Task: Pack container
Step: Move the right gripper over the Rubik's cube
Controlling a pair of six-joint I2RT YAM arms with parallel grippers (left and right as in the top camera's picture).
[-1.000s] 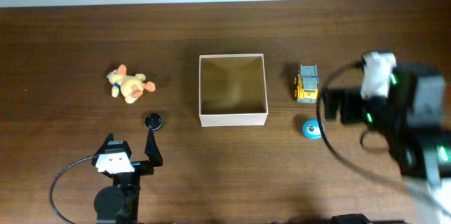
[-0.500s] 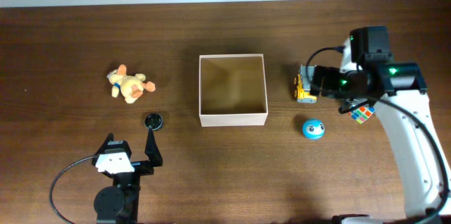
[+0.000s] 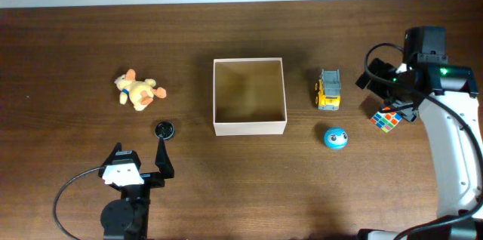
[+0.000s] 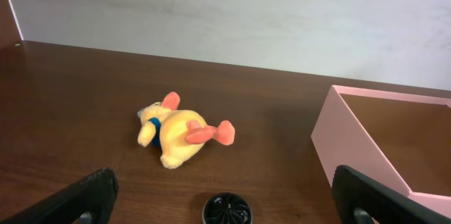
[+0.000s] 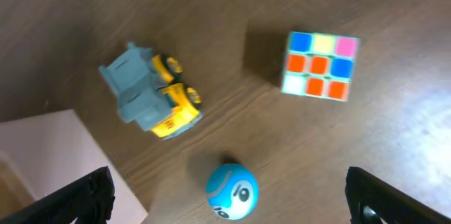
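The right gripper has drawn back toward the table's right edge. A moment ago it hung over the yellow and grey truck, which is now fully uncovered, and the colour cube shows beside the arm. The toys and the left gripper have not shifted. Both claws are spread wide with nothing between the fingers. The container sits at mid-table, open side up, well apart from either claw. The plush duck and a black round cap lie to one side of it, the truck and blue ball to the other. The right wrist view shows the cube's whole top face, which is only slightly hidden from overhead. The ball's white marking is a cartoon face.
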